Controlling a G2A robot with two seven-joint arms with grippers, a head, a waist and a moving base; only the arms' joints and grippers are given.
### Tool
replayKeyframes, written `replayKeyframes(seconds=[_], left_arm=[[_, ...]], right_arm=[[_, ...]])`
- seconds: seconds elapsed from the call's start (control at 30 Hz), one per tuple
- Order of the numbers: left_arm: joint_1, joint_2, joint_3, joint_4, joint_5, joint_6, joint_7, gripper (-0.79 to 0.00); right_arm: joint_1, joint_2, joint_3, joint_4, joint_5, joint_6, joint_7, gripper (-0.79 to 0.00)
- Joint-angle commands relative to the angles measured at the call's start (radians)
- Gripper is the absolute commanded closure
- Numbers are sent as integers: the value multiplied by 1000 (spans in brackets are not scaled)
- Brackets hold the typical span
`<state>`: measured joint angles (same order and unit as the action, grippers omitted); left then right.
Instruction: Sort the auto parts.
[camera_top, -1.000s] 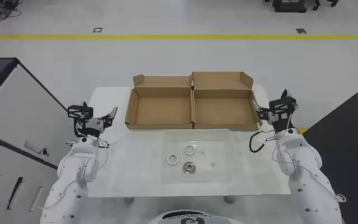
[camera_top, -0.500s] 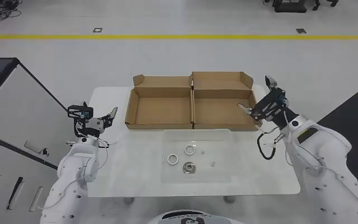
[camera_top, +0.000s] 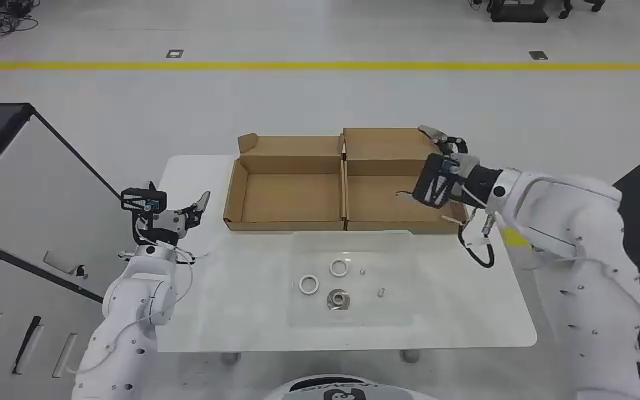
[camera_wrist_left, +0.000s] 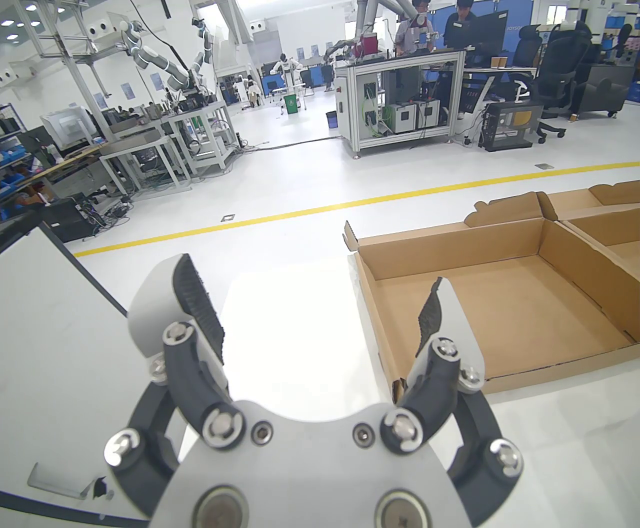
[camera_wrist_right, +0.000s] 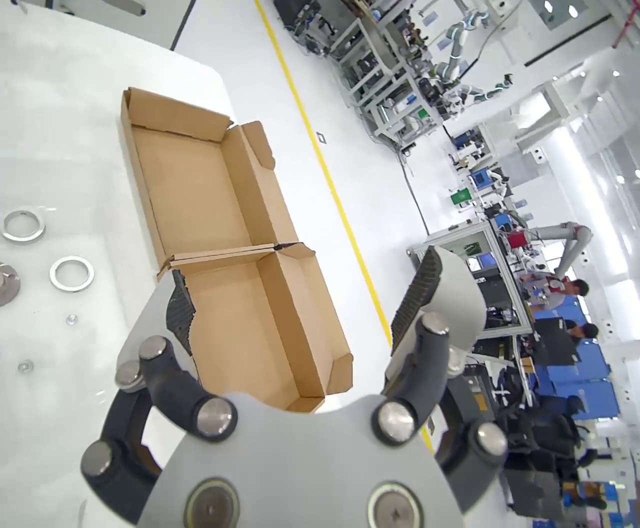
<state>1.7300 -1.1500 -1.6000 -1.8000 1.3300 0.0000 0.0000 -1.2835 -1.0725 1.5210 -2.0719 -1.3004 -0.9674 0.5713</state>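
Right gripper (camera_wrist_right: 305, 267) swung over right box (camera_top: 380, 200), jaws open; left gripper (camera_wrist_left: 310, 272) open; rings (camera_top: 308, 285) lie flat

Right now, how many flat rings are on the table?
2. The left ring lies mid-table; the right ring lies beside it, nearer the boxes. Nothing seems hidden.

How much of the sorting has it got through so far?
Nothing looks sorted: the two brown cardboard boxes are empty. Nothing is in hand: left gripper and right gripper are both open. Left to do: two white rings, a grey metal flanged disc and two small fasteners, all on the clear sheet.
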Motion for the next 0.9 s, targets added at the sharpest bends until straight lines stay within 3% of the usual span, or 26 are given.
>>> replayKeyframes(seconds=[0.0,0.23,0.63,0.87], left_arm=[[0,0,0,0,0,0,0,-785],[0,0,0,0,0,0,0,-785],[0,0,0,0,0,0,0,-785],[0,0,0,0,0,0,0,-785]], right_arm=[[37,2,-35,8,19,-27,42,-785],[140,32,-204,24,125,-45,237,-785],[360,176,-527,90,157,-45,237,-785],[544,267,-754,90,247,-45,237,-785]])
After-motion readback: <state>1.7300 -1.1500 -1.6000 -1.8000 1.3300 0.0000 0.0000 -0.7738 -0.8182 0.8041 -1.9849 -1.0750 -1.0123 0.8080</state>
